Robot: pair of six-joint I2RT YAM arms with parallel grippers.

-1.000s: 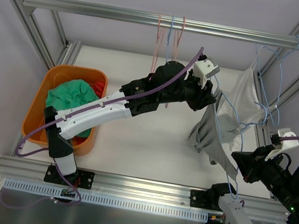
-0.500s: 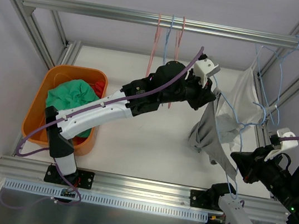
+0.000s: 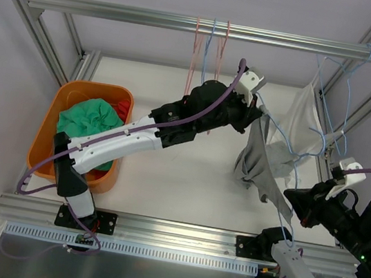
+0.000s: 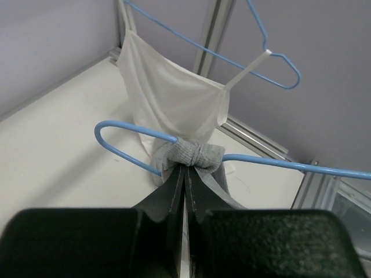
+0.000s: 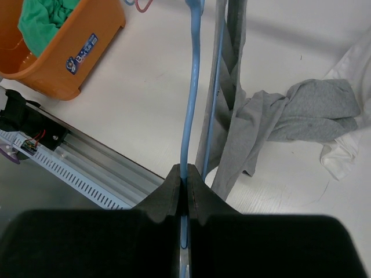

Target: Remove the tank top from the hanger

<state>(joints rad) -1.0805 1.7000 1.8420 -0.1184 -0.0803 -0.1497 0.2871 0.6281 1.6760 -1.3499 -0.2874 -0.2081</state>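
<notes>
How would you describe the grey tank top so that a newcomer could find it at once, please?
Start at the white table and look to its right half, away from the orange basket. The grey tank top hangs there, bunched in the left gripper. Unlike the white camisole beside it, it is grey and trails onto the table.

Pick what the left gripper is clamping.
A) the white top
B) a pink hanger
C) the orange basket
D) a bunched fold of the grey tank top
D: the left wrist view shows the shut left gripper pinching a bunched fold of the grey tank top beside the blue hanger.
</notes>
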